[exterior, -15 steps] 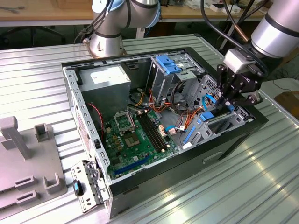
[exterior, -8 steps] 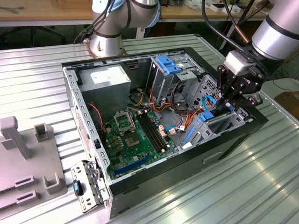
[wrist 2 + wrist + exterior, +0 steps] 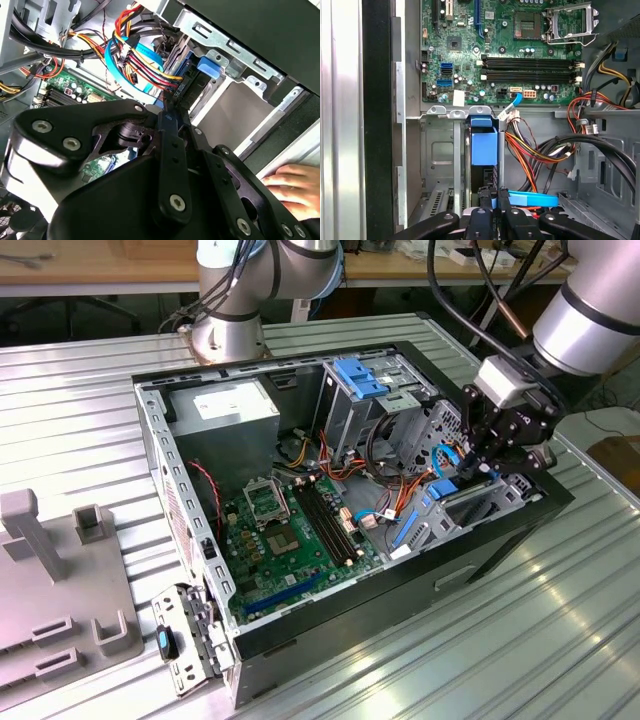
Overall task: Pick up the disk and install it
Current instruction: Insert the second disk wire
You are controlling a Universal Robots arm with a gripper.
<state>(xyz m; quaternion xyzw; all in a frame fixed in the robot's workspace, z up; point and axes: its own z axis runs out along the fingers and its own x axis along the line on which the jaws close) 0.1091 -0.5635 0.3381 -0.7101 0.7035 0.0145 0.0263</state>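
We see the robot arm reaching down into an open computer case [image 3: 250, 630] that lies on its side on a ribbed metal table [image 3: 500, 640]. In the exterior view the pincer [image 3: 497, 462] hangs at the case's corner on the exterior view's right, over the drive cage. In the first wrist view its black fingers [image 3: 481, 220] stand close together, clamped on the upper edge of the disk [image 3: 484, 150], which sits upright on edge in a slot of the metal drive cage [image 3: 437, 155], its blue carrier rail facing us. Just beside it run bundles of red, yellow and orange wires [image 3: 530, 150] and a flat blue cable [image 3: 532, 199]. Beyond the cage lies the green motherboard [image 3: 490, 50] with its empty processor socket. In the second wrist view a person's hand [image 3: 292, 185] rests near the case's outer edge. The grey power supply box [image 3: 232, 410] sits at the case's far end, well apart from the pincer.
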